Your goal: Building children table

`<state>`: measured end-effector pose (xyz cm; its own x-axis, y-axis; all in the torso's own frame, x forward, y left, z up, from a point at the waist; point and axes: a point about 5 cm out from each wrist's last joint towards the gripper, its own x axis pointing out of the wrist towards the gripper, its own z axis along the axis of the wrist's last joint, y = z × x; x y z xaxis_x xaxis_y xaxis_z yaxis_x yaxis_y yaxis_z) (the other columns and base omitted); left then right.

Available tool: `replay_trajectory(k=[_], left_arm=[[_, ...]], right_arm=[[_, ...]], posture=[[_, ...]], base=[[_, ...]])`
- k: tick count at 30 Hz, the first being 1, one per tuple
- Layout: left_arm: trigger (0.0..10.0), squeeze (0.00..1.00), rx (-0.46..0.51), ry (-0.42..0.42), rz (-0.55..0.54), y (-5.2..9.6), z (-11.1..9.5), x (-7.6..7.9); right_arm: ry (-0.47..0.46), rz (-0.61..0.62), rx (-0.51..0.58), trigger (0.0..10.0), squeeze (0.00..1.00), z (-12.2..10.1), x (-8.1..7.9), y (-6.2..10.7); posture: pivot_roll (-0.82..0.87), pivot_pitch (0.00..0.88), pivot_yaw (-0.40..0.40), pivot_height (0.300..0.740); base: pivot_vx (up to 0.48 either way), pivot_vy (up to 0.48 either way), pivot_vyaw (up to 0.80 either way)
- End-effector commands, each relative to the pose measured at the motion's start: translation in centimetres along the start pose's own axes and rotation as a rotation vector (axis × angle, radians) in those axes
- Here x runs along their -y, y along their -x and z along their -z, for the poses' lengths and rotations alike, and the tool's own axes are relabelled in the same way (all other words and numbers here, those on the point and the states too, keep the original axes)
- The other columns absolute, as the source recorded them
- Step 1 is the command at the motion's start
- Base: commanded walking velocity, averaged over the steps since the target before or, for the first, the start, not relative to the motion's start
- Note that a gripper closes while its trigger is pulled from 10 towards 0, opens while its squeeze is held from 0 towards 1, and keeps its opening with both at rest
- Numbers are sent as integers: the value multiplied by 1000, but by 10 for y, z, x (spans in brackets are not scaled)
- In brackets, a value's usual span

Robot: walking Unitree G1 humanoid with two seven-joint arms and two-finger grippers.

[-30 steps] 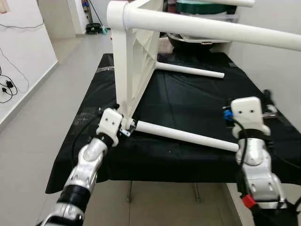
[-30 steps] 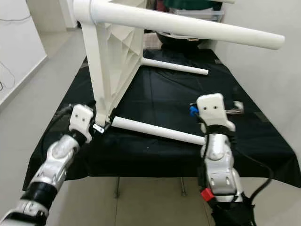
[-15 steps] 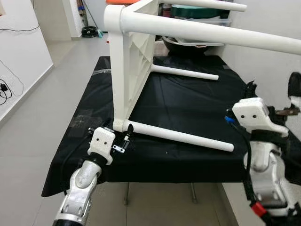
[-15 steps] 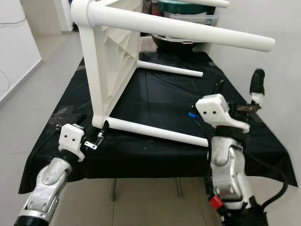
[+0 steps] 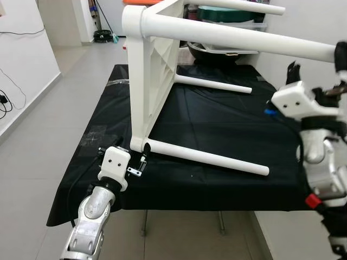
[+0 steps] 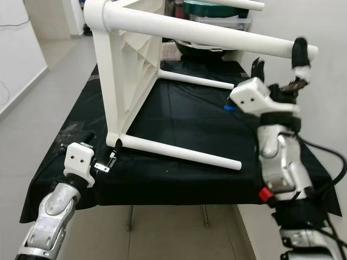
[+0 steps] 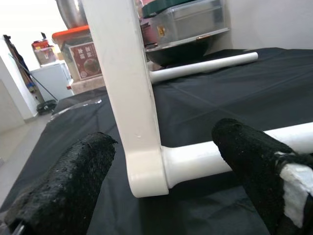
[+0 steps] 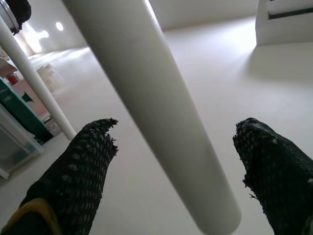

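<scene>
A white children's table lies on its side on a black-covered table (image 5: 217,119), with its top (image 5: 154,70) standing upright. Its legs point right. The lower near leg (image 5: 209,158) rests on the cloth and the upper near leg (image 5: 238,39) hangs in the air. My left gripper (image 5: 126,149) is open at the front left, and its fingers (image 7: 73,181) stand either side of the lower near corner (image 7: 144,171) without touching it. My right gripper (image 6: 279,57) is raised and open, straddling the free end of the upper leg (image 8: 146,98).
A clear box with a green lid (image 5: 227,13) and a dark bowl (image 5: 217,51) stand at the back of the black table. A white wall runs close along the right. Open grey floor lies to the left, with cables (image 5: 5,100) by the left wall.
My right gripper has risen from beside the lower leg's end up to the end of the upper leg. My left gripper has drawn back slightly from the corner. The camera has shifted.
</scene>
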<state>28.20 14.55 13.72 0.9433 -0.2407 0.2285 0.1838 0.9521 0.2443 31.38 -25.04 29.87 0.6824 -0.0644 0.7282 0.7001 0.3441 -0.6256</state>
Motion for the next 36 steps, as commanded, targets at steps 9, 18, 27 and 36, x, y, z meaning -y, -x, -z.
replay_trajectory(k=[9,18,27,36], left_arm=[[10000,0,-16,-2,8,-1,-1,3],[10000,0,-24,-5,9,-1,-2,5],[10000,0,-29,-13,15,-1,-2,5],[10000,0,-32,-13,18,-1,-2,8]], right_arm=[[24,-81,76,10000,0,1,-3,-21],[-44,-147,79,0,0,-1,-16,-21],[42,-215,142,0,0,3,-20,-32],[84,-216,219,0,0,-10,-17,-55]], posture=[[-34,0,-89,740],[-26,0,-97,740],[-21,0,-98,740],[-12,0,-105,740]], base=[[0,0,0],[0,0,0],[0,0,0],[0,0,0]])
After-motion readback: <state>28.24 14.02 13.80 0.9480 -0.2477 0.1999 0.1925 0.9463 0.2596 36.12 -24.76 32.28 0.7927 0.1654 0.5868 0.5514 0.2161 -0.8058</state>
